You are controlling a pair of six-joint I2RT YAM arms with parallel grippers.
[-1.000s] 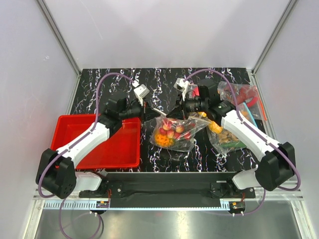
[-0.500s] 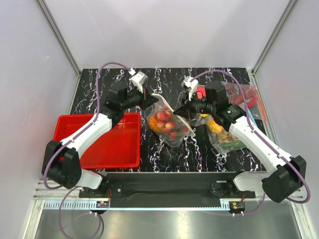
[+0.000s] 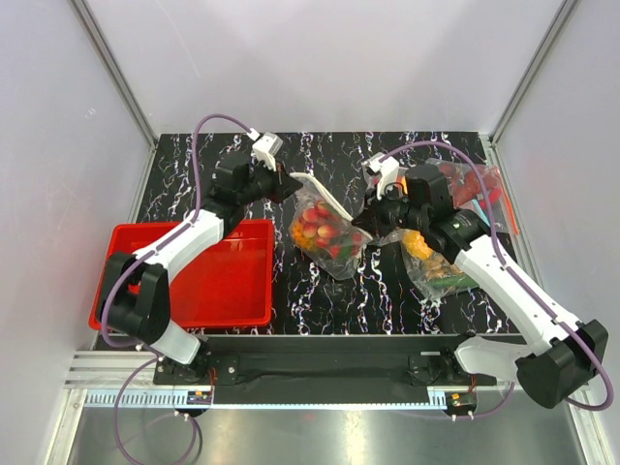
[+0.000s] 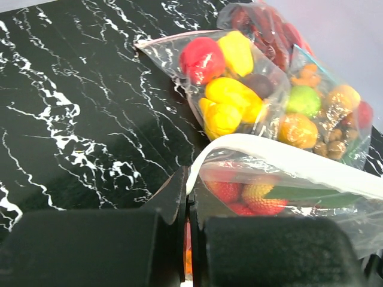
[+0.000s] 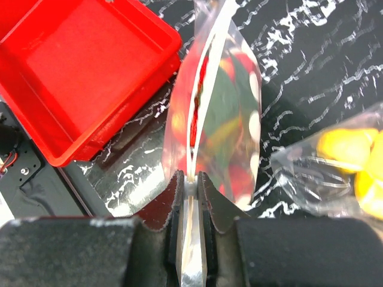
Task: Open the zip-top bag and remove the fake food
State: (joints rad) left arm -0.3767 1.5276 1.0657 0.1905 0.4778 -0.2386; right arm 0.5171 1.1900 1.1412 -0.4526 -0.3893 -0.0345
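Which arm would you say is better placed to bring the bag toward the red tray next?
Probably left: the left hand pinches the rim of the zip-top bag, with its arm over the red tray; the right hand, holding the opposite edge, sits farther away.

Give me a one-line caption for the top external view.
Left gripper and right gripper pinch the zip-top bag of fake food between them, beside the red tray.

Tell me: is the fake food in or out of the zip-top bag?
In: the fake food shows through the zip-top bag, pinched by left tool and right tool.
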